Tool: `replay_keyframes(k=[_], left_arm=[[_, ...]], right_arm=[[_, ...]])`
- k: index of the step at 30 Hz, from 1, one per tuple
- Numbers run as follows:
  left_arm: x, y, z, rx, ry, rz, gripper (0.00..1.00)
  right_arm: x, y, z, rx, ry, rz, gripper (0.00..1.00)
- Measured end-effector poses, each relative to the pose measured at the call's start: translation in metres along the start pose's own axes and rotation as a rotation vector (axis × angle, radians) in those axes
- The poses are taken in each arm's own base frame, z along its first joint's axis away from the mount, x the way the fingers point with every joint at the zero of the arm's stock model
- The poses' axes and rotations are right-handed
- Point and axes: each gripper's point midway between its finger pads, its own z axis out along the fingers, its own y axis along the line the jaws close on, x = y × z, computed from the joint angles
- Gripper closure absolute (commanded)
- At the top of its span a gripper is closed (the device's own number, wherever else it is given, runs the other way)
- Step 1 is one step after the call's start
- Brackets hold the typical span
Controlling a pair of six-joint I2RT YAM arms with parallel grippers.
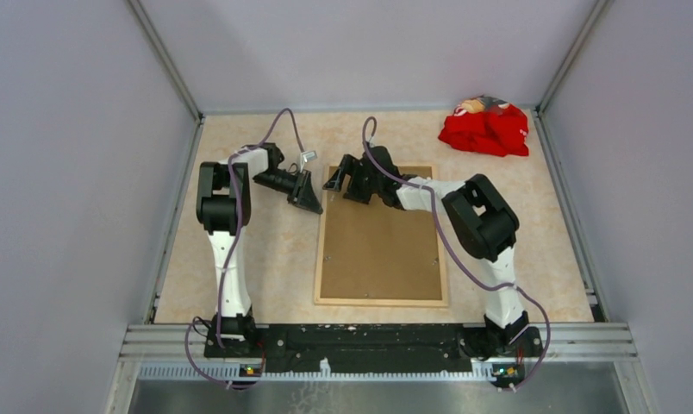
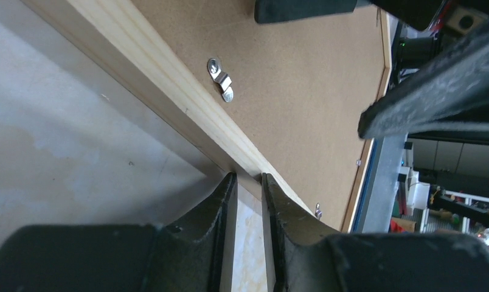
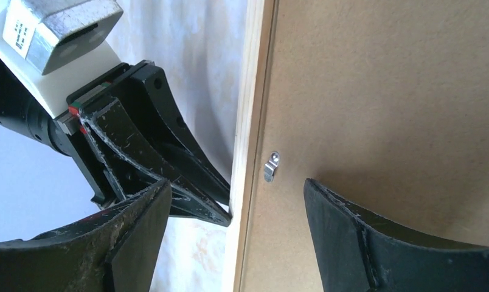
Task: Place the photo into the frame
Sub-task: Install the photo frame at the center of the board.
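Near the far left corner of the frame (image 1: 382, 302), the left jaws are drawn almost together, a thin slit between them holding nothing, tips at the wood's outer edge. The right jaws stand spread wide astride the same rail, one finger over the desk (image 1: 274, 259), the other over the brown backing board (image 1: 377, 241) beside a metal clip (image 3: 270, 166). The frame lies flat, back up; a red cloth (image 1: 485, 129) sits well apart

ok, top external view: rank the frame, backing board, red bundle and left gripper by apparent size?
1. frame
2. backing board, set inside it, only slightly smaller
3. red bundle, though farthest from the camera
4. left gripper
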Motion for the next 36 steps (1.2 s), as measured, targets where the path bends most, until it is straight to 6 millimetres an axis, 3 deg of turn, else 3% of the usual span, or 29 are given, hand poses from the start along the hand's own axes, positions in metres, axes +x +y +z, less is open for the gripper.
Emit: replay_keyframes(k=[11, 36], left_arm=[[0.001, 0.001, 0.0, 0.02, -0.026, -0.044, 0.75], [0.002, 0.001, 0.0, 0.018, -0.035, -0.035, 0.76]], right_arm=[[0.014, 0.016, 0.005, -0.052, 0.027, 0.029, 0.22], [0.018, 0.017, 0.018, -0.085, 0.045, 0.077, 0.23]])
